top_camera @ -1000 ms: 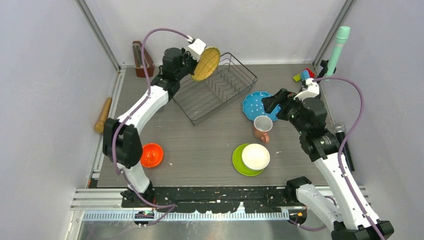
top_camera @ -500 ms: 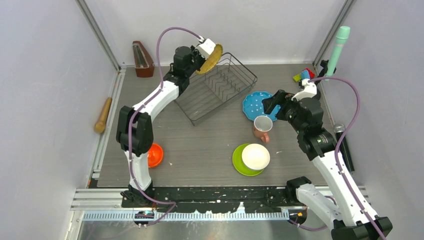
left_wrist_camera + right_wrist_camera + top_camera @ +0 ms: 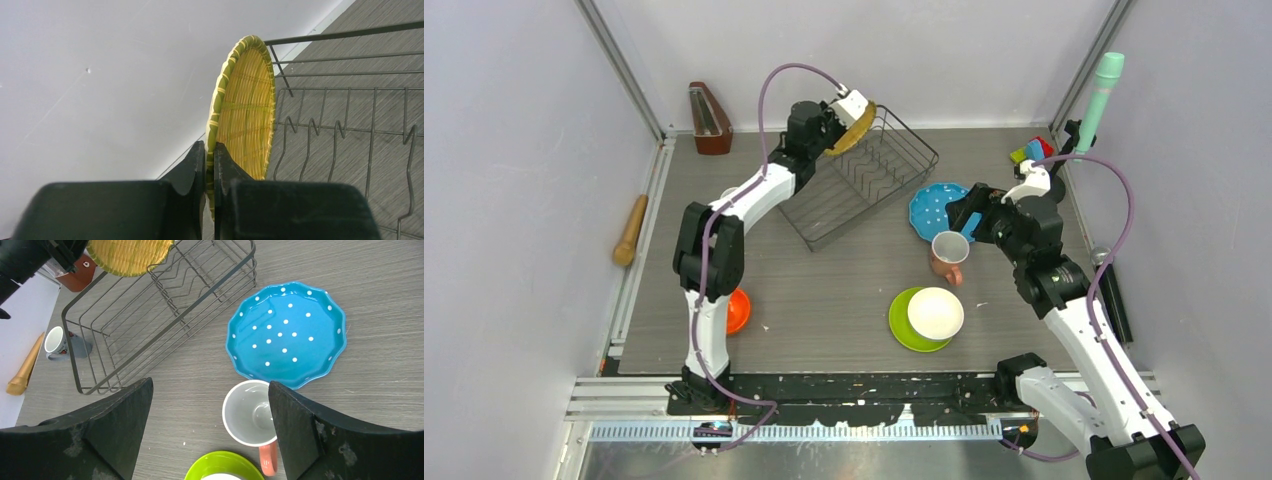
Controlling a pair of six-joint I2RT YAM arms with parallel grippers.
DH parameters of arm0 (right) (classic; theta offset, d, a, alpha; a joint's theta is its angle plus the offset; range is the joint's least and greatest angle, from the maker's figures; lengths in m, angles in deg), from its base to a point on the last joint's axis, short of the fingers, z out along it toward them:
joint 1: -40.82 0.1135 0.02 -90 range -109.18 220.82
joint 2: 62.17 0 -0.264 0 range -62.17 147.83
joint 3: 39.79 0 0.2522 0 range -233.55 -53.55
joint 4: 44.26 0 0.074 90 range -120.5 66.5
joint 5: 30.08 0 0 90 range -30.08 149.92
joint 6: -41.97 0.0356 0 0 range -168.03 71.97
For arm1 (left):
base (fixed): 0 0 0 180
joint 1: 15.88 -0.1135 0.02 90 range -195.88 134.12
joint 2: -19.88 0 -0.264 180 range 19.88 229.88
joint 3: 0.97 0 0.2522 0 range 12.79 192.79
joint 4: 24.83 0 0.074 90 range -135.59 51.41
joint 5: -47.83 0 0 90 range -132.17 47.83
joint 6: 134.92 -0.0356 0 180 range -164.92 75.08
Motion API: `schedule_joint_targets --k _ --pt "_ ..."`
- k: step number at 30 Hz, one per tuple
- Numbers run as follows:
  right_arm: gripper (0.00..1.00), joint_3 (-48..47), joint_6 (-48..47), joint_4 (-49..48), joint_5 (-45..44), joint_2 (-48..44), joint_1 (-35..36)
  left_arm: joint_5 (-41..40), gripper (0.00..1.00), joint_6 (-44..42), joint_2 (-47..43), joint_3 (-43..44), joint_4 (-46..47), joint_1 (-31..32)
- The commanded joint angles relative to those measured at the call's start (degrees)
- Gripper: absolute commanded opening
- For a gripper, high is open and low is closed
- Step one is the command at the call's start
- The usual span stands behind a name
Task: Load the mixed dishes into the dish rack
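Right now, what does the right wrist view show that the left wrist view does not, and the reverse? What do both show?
Only the right wrist view: the open right gripper, the teal-blue dotted plate lying flat, the upright salmon-pink mug beside it, the small grey-blue mug outside the dark wire dish rack, an edge of the lime green plate. Only the left wrist view: the left gripper shut on the rim of the round yellow woven plate. Both: that plate, held on edge at one end of the rack.
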Motion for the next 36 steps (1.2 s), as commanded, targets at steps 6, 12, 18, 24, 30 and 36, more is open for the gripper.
schedule_joint_targets --k 6,12,18,24,30,36 --pt "0.98 -0.77 -0.51 -2.4 -1.14 -0.12 -0.06 -1.6 0.27 3.98 3.21 3.48 5.17 0.12" --pt "1.0 -5.8 3.44 8.09 -7.83 3.1 -0.06 -4.23 0.62 4.92 5.03 9.78 -2.33 0.12" --pt "1.0 -7.09 7.35 15.09 -11.7 3.21 -0.33 -8.29 0.64 4.22 7.15 14.99 -8.12 -0.14" --pt "1.0 -6.48 11.09 17.12 -11.9 4.74 -2.24 -3.55 0.75 9.24 1.54 14.85 -12.57 -0.06" --pt "0.91 -4.0 16.74 16.03 -4.7 8.23 -13.16 5.62 0.81 25.09 -7.84 18.04 -26.62 -0.05" --pt "0.89 -4.46 25.81 17.35 -5.81 15.93 -19.02 5.41 0.88 51.13 -15.37 14.36 -34.42 -0.05"
